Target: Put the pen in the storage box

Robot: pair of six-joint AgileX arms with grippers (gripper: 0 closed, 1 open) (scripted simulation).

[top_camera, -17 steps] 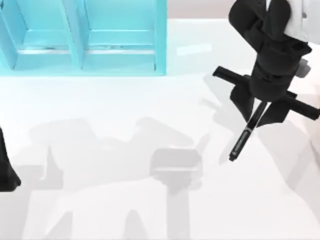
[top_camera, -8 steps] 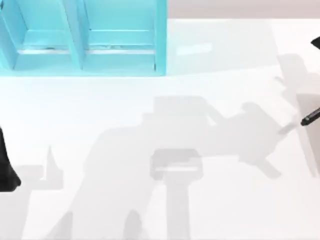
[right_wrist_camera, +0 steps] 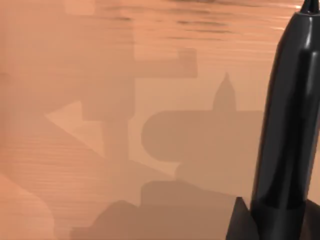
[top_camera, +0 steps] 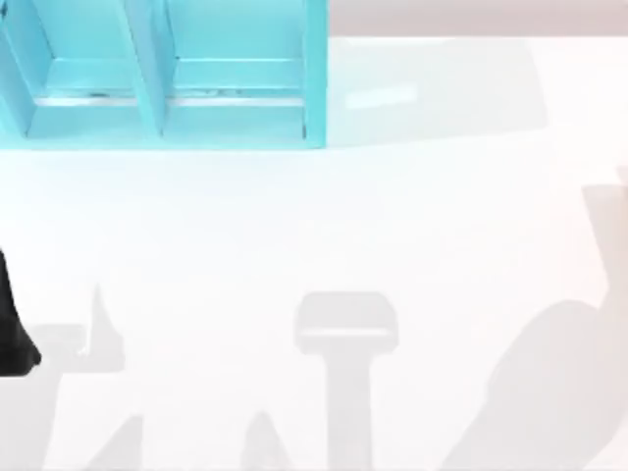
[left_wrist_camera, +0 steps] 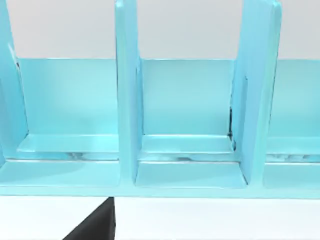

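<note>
One pen was the item to be handled, and it stood out as a glossy black barrel in my right wrist view, rising from a dark part at its base, over an orange-brown wood-grained surface and not over the white tabletop. I judged that the right pincer had hold of the pen, since the barrel sat fixed before that camera; how wide the fingers stood I could not tell. I judged the pen light, rigid and slick (the sheen suggested a smooth shell), so a grasp at mid-body should balance it best, and any loose hold could let it swivel or slide.

The blue storage box stood at the far left of the tabletop in the top view, its open compartments split by upright dividers. My left arm was parked at the tabletop's left edge, its wrist camera facing the compartments; I could not tell its pincer's state. The pen remained well apart from the box, so the transfer was not yet done.
</note>
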